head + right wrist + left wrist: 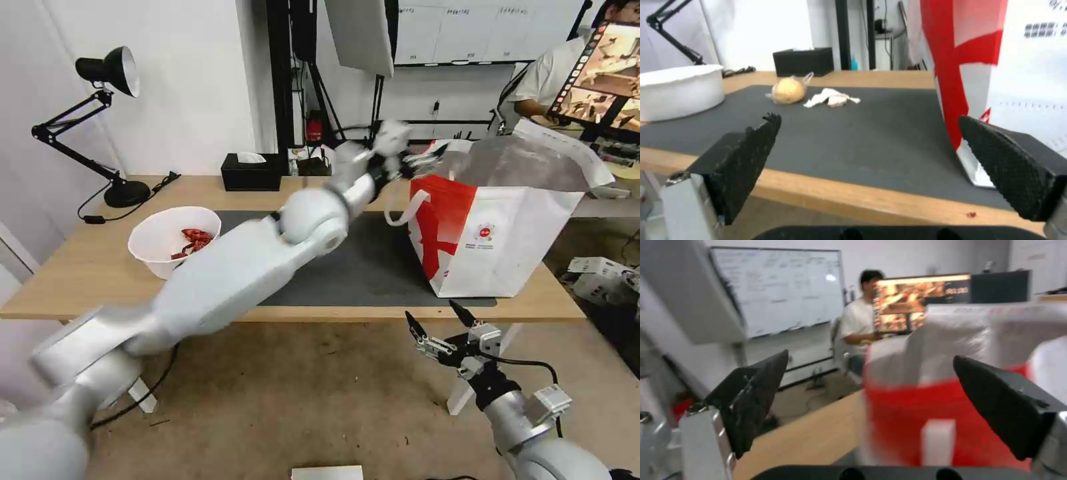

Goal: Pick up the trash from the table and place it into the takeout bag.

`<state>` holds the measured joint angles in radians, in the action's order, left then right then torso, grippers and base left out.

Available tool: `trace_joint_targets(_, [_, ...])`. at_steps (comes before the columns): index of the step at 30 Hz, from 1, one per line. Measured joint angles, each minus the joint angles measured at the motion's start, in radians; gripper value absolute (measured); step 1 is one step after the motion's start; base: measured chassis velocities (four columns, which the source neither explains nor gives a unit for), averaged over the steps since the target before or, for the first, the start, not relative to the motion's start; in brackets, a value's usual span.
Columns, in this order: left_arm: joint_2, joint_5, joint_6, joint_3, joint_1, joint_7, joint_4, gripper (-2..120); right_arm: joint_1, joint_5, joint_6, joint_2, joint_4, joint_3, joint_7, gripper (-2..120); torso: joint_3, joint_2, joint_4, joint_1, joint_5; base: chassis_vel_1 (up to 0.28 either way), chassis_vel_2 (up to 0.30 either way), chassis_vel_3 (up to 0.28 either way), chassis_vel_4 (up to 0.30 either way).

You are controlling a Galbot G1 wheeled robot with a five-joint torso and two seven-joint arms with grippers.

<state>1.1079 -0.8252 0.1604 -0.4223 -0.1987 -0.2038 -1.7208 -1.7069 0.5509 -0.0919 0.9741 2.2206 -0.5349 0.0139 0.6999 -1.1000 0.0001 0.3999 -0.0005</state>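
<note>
My left arm reaches across the table [93, 273], and its left gripper [425, 160] hangs open and empty at the top left rim of the takeout bag [497, 230]. In the left wrist view the bag's red side [942, 413] stands just beyond the spread fingers [760, 390]. A white bowl [175, 239] with red scraps sits at the mat's left end. The right wrist view shows a knotted clear bag with a beige lump [789, 90] and a crumpled white tissue [831, 98] on the dark mat [871, 133]. My right gripper [437, 320] is open, below the table's front edge.
A black tissue box [252, 172] stands at the table's back edge. A black desk lamp [107, 70] rises at the far left corner. A person sits at a monitor [607, 73] behind the bag. White table legs [467, 393] stand near my right arm.
</note>
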Motion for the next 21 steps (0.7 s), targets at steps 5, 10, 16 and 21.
trace_joint_targets(5, [-0.149, 0.1, -0.004, 0.214, -0.303, 0.036, -0.138, 100, -0.003, -0.005, -0.021, -0.011, 0.009, -0.011, 0.009, 100, 0.0, 0.0, 0.0003, 0.0, -0.0003, 0.0, 0.0, 0.0, 0.0])
trace_joint_targets(10, [-0.217, 0.211, -0.021, 0.454, -0.628, 0.083, -0.25, 100, 0.002, -0.018, -0.026, -0.018, 0.013, -0.002, 0.011, 100, 0.0, 0.0, 0.0007, 0.0, 0.0, 0.0, 0.0, 0.0, 0.0])
trace_joint_targets(16, [-0.188, 0.343, -0.069, 0.692, -0.968, 0.097, -0.343, 100, -0.008, -0.04, -0.037, -0.001, 0.019, -0.001, 0.016, 100, 0.0, 0.0, -0.0003, 0.0, 0.0003, 0.0, 0.0, 0.0, 0.0])
trace_joint_targets(21, [-0.099, 0.433, -0.086, 0.861, -1.225, 0.09, -0.391, 100, -0.015, -0.075, -0.04, 0.015, 0.016, 0.003, 0.059, 100, 0.0, 0.0, 0.0, 0.0, 0.0001, 0.0, 0.0, 0.0, 0.0])
